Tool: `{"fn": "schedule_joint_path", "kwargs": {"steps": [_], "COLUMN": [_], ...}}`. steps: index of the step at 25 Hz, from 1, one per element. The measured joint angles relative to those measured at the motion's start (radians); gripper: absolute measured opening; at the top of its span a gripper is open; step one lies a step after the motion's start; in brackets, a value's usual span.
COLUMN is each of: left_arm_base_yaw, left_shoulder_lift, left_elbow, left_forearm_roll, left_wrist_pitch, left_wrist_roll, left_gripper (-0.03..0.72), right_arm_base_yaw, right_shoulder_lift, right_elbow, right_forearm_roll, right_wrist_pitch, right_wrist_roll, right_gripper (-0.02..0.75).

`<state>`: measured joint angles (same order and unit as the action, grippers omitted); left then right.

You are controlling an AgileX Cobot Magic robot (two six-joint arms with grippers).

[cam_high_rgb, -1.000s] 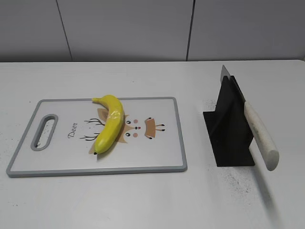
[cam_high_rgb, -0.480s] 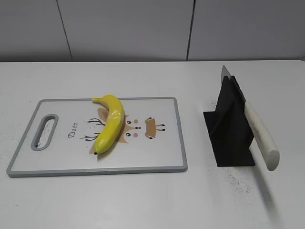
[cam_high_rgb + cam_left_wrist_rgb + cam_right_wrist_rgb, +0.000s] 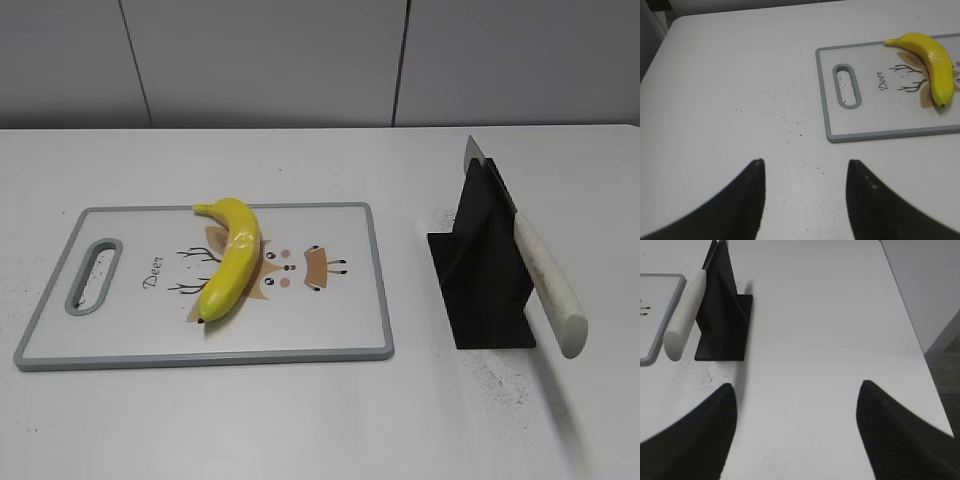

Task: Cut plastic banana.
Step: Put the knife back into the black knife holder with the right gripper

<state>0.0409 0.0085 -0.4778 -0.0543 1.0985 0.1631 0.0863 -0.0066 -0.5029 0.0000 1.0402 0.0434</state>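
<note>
I read this as a lab test bench, not a real kitchen. The table (image 3: 300,420) I work over is a bare white slab, peppered with dark specks, backed by plain grey wall panels (image 3: 260,60). The kitchen items look staged: a board (image 3: 300,320) printed with a cartoon deer, a glossy toy banana (image 3: 232,258), and a knife (image 3: 540,275) resting in a black stand (image 3: 485,280). Past the table's edge, the right wrist view shows grey floor (image 3: 945,375).
</note>
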Motion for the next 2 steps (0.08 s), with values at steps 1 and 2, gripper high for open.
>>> {"fn": "schedule_joint_path", "kwargs": {"steps": [1, 2], "left_arm_base_yaw": [0.0, 0.0], "left_shoulder_lift": [-0.004, -0.007], "left_elbow": [0.0, 0.0], "left_forearm_roll": [0.0, 0.0], "left_wrist_pitch": [0.0, 0.0], "left_wrist_roll": [0.0, 0.0], "left_gripper": [0.499, 0.499], "right_arm_base_yaw": [0.0, 0.0], "right_shoulder_lift": [0.0, 0.0], "right_elbow": [0.0, 0.0], "right_forearm_roll": [0.0, 0.0], "right_wrist_pitch": [0.0, 0.0], "right_wrist_roll": [0.0, 0.0], "right_gripper": [0.565, 0.565]}}
